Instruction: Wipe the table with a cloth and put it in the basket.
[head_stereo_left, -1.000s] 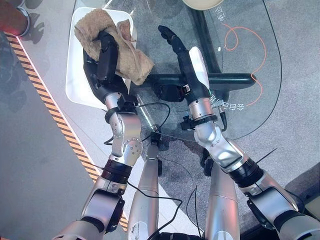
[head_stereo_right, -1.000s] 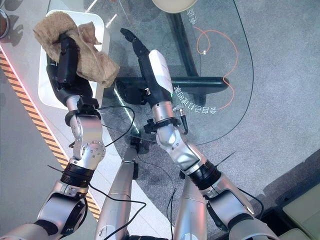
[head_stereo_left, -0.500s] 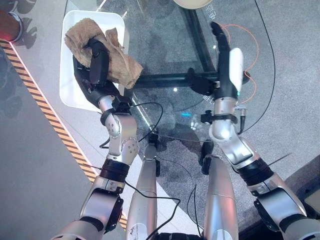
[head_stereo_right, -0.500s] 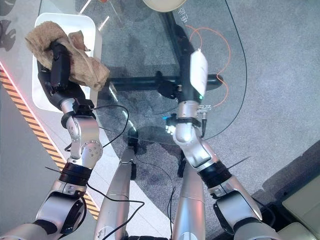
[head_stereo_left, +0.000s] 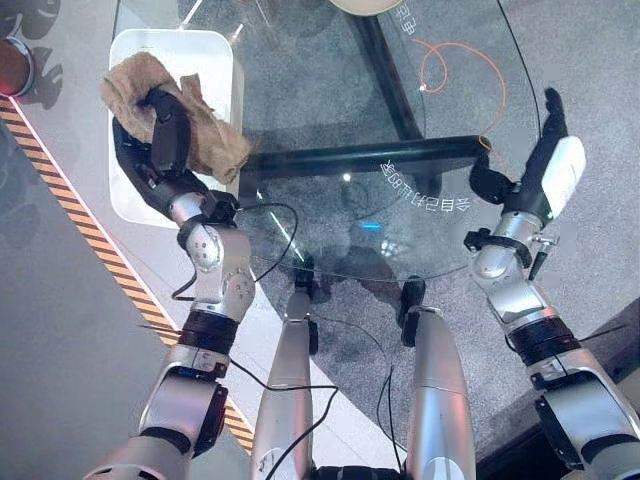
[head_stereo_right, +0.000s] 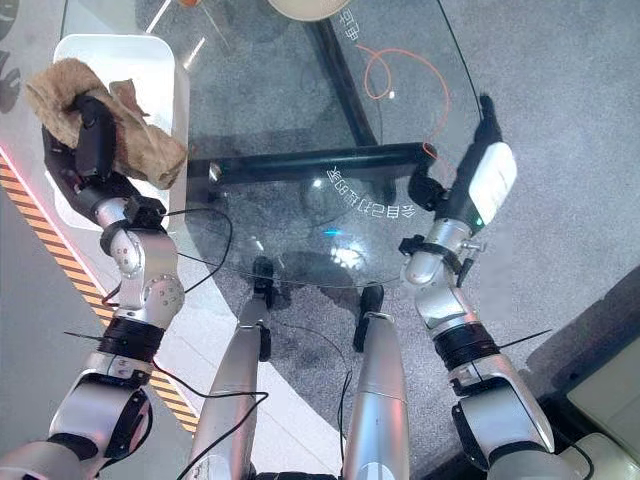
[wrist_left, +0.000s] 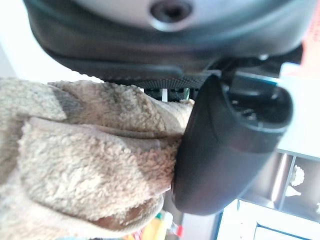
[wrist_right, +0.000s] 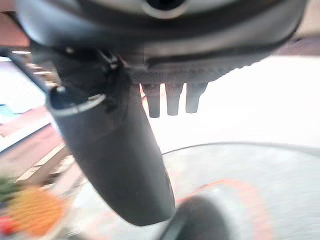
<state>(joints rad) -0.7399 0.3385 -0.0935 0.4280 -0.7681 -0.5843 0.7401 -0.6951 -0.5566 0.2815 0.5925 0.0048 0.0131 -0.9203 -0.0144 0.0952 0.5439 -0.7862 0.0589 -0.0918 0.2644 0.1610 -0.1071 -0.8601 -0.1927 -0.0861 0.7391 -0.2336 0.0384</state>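
While the left hand (head_stereo_left: 165, 140) grips the cloth (head_stereo_left: 215, 145) directly above the white basket (head_stereo_left: 205, 55), it should lower before uncurling, so the nubbly, bunched tan terry drops inside the smooth rounded tub. Beyond the glass table (head_stereo_left: 330, 110), right of the basket, the right hand (head_stereo_left: 540, 150) hangs straight-fingered, empty.

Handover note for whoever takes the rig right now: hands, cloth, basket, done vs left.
Left hand: shut on the tan cloth, held above the white basket that stands on the glass table.
Right hand: open, holding nothing, at the table's right edge.
Done: cloth carried over the basket.
Left: release the cloth into the basket. The frames cannot confirm that the wiping is finished.
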